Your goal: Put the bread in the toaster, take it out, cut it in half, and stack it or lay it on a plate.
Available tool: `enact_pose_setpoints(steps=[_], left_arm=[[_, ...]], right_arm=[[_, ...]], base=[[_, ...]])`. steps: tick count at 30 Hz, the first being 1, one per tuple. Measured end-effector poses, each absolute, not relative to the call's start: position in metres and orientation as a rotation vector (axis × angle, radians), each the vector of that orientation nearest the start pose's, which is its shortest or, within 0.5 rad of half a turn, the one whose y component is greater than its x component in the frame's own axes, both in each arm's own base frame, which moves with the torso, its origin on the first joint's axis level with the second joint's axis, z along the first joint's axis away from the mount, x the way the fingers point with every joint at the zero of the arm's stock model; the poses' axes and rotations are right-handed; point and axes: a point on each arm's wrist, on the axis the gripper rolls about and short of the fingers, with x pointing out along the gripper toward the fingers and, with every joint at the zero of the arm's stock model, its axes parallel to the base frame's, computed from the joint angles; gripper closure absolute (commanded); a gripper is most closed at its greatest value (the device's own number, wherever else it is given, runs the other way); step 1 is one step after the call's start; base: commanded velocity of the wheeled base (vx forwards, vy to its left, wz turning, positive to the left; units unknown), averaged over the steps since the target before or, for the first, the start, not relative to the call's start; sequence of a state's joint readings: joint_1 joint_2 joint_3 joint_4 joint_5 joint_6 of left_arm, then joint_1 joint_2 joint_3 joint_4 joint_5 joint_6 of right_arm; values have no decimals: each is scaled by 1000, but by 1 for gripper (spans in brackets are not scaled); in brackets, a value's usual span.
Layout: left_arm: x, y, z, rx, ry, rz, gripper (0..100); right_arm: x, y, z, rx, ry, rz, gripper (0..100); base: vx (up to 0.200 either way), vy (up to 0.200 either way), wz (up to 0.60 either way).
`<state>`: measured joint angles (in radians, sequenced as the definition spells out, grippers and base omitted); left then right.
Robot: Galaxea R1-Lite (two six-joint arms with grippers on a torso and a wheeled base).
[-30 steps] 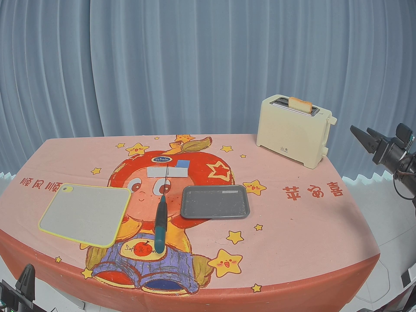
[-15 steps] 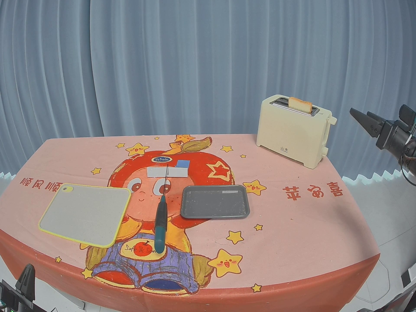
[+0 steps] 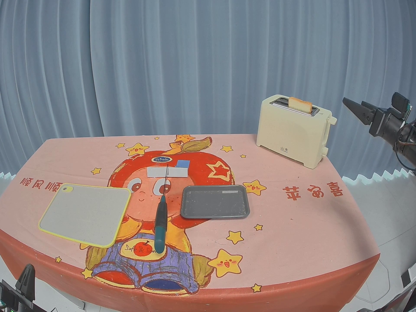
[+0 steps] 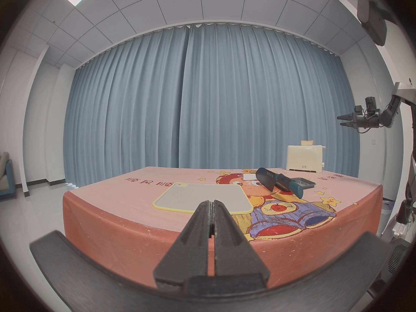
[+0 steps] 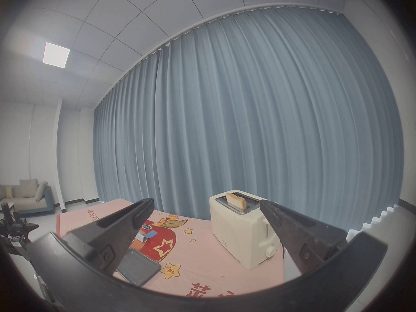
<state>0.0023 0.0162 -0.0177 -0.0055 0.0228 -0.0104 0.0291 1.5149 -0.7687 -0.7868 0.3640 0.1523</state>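
One bread [image 3: 300, 105] in toaster [image 3: 292, 137] w/ front label [image 3: 284, 149]; R pincer [image 5: 206, 201] spread.

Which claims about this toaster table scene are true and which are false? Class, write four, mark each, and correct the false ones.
1. A slice of bread sticks up out of the toaster. True.
2. The knife lies on the cutting board. False: it lies on the tablecloth, between the board and the grey tray.
3. The right gripper is open, off to the toaster's right. True.
4. The left gripper grips the knife handle. False: it is shut on nothing, low before the table's near edge.
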Motion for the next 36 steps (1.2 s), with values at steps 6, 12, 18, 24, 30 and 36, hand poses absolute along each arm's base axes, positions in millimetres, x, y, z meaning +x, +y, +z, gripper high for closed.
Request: enact_pose_setpoints(steps=[6,12,18,24,30,36], left_arm=[[-23,0,81,-10,-7,25,100],[-23,0,81,-10,-7,26,100],[-23,0,81,-10,-7,25,100],[-23,0,81,-10,-7,25,100],[-23,0,81,-10,-7,26,100],[-23,0,81,-10,-7,25,100]], right_arm=[[273,20,238,141,0,409,0],[282,22,236,121,4,409,0],[294,26,243,82,-33,383,0],[307,28,245,70,-45,380,0],[316,28,247,69,-53,376,0],[328,23,248,67,-64,359,0]], base=[[0,0,0],[0,0,0],[0,0,0],[0,0,0],[0,0,0],[0,0,0]])
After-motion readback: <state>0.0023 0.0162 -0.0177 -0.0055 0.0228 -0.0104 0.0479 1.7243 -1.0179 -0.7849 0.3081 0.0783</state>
